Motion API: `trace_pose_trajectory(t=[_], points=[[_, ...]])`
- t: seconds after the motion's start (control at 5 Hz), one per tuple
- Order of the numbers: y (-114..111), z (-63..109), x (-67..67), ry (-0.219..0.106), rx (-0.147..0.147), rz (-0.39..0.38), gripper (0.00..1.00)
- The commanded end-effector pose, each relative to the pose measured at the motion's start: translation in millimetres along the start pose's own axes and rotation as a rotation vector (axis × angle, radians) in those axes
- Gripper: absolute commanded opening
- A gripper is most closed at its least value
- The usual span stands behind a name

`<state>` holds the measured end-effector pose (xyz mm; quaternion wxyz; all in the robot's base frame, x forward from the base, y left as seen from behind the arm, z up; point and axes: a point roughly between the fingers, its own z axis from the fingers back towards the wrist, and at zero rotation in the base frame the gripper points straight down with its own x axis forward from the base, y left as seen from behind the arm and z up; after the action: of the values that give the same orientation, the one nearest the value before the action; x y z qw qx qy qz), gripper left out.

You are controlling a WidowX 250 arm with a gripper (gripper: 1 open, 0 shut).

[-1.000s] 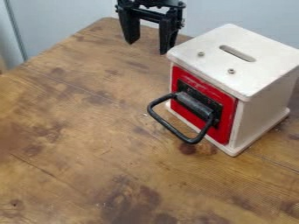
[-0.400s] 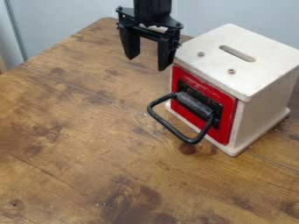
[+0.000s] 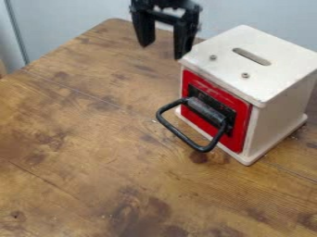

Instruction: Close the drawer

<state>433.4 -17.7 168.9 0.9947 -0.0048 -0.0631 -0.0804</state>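
The red drawer [image 3: 210,107] sits in the front of a cream box with a slotted top [image 3: 254,65] at the right of the table. Its black front plate and large black loop handle [image 3: 191,127] stick out toward the front left. The drawer stands slightly pulled out. My black gripper [image 3: 165,37] hangs above the back of the table, to the left of the box's top corner. Its two fingers are spread apart and hold nothing. It is well behind and above the handle.
The wooden table [image 3: 87,139] stretches left and forward of the box. Its back edge meets a pale wall [image 3: 74,18]. The cream box stands near the table's right side.
The gripper came down and forward between the two earlier frames, then rose and shifted slightly right by now. The drawer and box have not moved.
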Motion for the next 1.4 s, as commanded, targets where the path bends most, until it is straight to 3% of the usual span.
trace_pose_trajectory(t=[0.0,0.2,0.6,1.2], points=[[-10,25.6,7.8,-0.040,-0.010,-0.046,1.00],[-10,23.9,7.0,-0.050,-0.002,-0.058,1.00],[-11,29.4,2.2,-0.041,0.004,-0.039,1.00],[-6,47.8,-3.3,-0.092,0.018,-0.021,1.00]])
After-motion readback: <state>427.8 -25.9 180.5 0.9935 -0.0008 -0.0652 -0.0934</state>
